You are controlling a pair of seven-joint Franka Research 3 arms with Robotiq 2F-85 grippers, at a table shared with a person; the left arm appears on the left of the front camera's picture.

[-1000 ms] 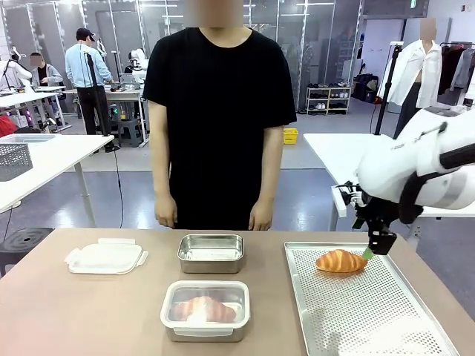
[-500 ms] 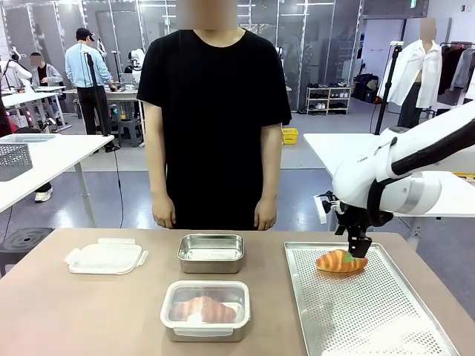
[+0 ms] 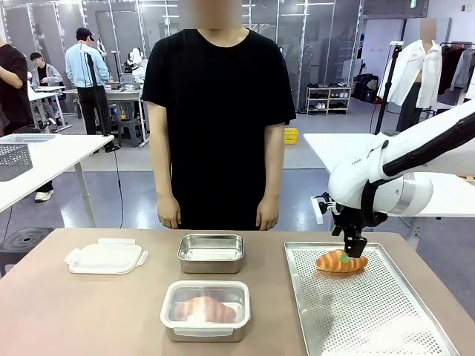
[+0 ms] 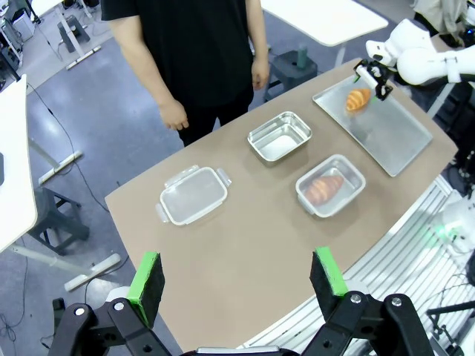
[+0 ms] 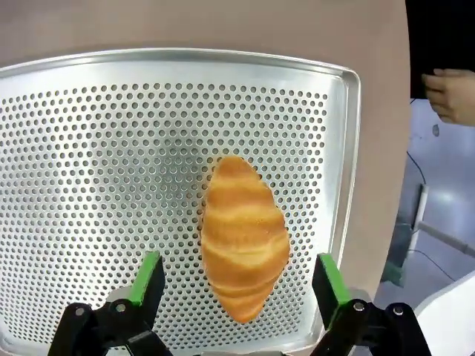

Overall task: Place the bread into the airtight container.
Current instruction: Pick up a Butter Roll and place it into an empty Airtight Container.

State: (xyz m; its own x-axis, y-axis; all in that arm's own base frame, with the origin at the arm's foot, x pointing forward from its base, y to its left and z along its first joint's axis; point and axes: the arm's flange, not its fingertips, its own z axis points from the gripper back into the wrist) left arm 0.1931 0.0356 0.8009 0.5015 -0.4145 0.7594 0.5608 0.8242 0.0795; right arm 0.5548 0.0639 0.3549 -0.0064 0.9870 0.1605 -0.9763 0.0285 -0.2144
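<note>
On the tray at the right, the bread lies long-ways, left to right. The right pincer sits over it, wide open, one finger by each long side. The empty container is well to the left.

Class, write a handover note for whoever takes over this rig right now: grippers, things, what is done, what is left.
Right gripper: open, just over the croissant on the tray, which lies between its fingers in the wrist view; not grasped.
Left gripper: open, high above the table, holding nothing.
Near container holds another croissant; far container is empty; a lid lies on the robot's left.
Done: one bread in.
Left: grasp the tray croissant and move it, probably into the far container.
</note>
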